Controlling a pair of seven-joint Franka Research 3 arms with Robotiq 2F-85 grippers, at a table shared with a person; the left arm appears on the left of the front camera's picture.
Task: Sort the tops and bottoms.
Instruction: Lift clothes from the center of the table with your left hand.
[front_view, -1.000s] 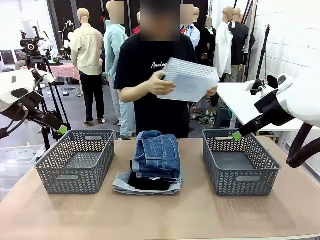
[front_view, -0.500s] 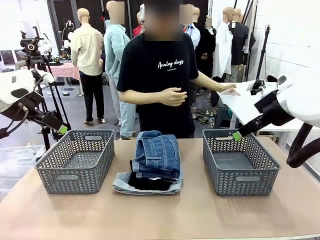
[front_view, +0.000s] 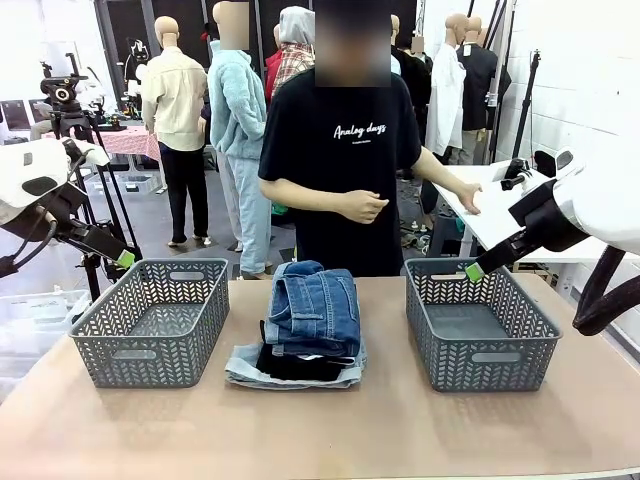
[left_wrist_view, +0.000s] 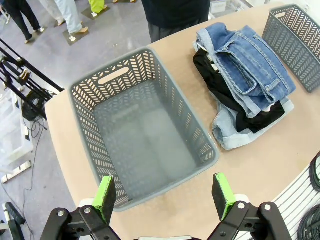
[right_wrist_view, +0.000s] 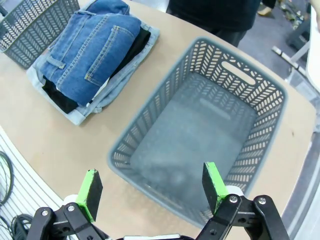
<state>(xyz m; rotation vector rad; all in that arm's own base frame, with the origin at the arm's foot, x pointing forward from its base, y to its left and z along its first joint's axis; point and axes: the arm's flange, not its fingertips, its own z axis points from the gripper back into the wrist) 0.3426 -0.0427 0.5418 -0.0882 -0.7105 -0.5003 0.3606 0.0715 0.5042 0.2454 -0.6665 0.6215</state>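
Observation:
A stack of folded clothes lies mid-table between two baskets. The dark blue denim bottoms (front_view: 313, 308) (left_wrist_view: 250, 60) (right_wrist_view: 90, 50) are on top. Under them is the plain black top (front_view: 292, 366) (left_wrist_view: 212, 80), with a sliver of white cloth (left_wrist_view: 274, 106) showing beside it. Pale light-blue denim shorts (front_view: 243, 369) (left_wrist_view: 227, 135) (right_wrist_view: 80, 114) are at the bottom. My left gripper (front_view: 124, 259) (left_wrist_view: 163, 192) hangs open above the left basket's outer side. My right gripper (front_view: 474, 271) (right_wrist_view: 152, 186) hangs open over the right basket's far edge. Neither holds anything.
Grey lattice baskets stand left (front_view: 205, 330) (left_wrist_view: 192, 125) and right (front_view: 480, 362) (right_wrist_view: 145, 120) of the stack, both with nothing inside. A person in a black T-shirt (front_view: 345, 180) stands at the far edge, one hand on a white side table (front_view: 480, 205).
The person has put away the pale plastic basket held a second ago, stepped right and rested a hand on the side table. Neither arm has moved, nor has the stack.

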